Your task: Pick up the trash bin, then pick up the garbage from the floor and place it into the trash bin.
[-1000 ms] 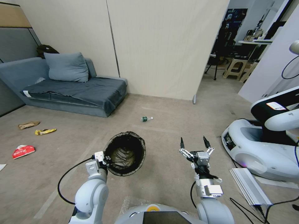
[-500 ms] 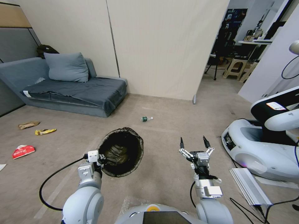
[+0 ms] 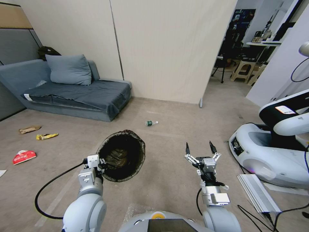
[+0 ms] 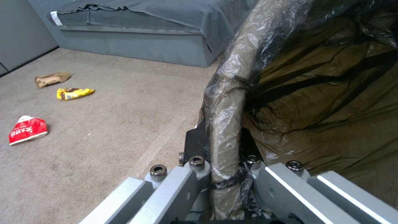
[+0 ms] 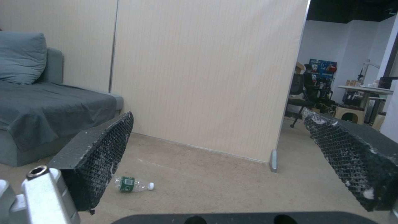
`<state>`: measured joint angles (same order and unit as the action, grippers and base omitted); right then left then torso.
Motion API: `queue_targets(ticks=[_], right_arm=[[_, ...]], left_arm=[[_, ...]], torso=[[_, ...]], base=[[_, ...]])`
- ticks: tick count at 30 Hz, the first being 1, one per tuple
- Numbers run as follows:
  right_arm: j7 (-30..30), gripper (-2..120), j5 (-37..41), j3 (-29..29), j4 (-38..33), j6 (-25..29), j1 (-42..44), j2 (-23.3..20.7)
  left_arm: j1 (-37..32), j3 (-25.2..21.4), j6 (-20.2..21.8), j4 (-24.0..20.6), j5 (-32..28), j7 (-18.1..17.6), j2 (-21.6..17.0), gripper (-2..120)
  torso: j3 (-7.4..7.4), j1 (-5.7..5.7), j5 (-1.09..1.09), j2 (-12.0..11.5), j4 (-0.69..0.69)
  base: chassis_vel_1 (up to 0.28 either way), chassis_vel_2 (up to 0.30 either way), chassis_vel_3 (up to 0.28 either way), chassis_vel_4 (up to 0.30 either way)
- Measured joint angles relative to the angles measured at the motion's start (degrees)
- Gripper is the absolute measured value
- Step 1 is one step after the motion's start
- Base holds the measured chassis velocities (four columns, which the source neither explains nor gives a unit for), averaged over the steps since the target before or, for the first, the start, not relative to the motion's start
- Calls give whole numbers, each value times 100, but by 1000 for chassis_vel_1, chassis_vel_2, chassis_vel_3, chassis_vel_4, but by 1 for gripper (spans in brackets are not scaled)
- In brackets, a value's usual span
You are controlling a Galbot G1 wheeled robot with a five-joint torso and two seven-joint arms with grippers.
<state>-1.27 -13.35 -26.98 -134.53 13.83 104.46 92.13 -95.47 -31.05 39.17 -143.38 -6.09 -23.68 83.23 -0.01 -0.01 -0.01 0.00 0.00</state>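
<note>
**A:** Where is the trash bin (image 3: 121, 155) held?

**B:** It is carried at the near left, its mouth tipped toward the head camera. Its bag-covered rim (image 4: 226, 124) is pinched by the left gripper (image 3: 96, 162), one finger outside the wall and one inside. Whether the base is clear of the floor cannot quite be judged, though it appears lifted.

**A:** And the other arm?

**B:** The right gripper (image 3: 199, 149) is held low at the near right, its fingers (image 5: 99, 155) spread wide with nothing between them.

**A:** What litter is seen?

**B:** A clear bottle with a green label (image 3: 151, 122) is lying farther ahead, near the partition wall (image 3: 173, 48). Well to the left, a brown paper bag (image 3: 29, 129), a yellow packet (image 3: 47, 136) and a red-and-white packet (image 3: 24, 157) are scattered before the grey sofa (image 3: 74, 93).

**A:** How should the carry be handled?

**B:** The pinch should be kept firm, since only thin rim and slippery liner are gripped. The bin is best kept level and moved smoothly, so the liner is not pulled off the rim, and the mouth kept open toward the free gripper.
</note>
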Motion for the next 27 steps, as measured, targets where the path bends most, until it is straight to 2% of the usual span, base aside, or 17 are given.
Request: queue_targets(ticks=[27], right_arm=[[25,100,1,-6,11,4,-4,0]], left_arm=[[8,-41,-47,9,49,-60,110,0]], torso=[[1,1,1,0,0]], base=[[-166,159,165,-165]])
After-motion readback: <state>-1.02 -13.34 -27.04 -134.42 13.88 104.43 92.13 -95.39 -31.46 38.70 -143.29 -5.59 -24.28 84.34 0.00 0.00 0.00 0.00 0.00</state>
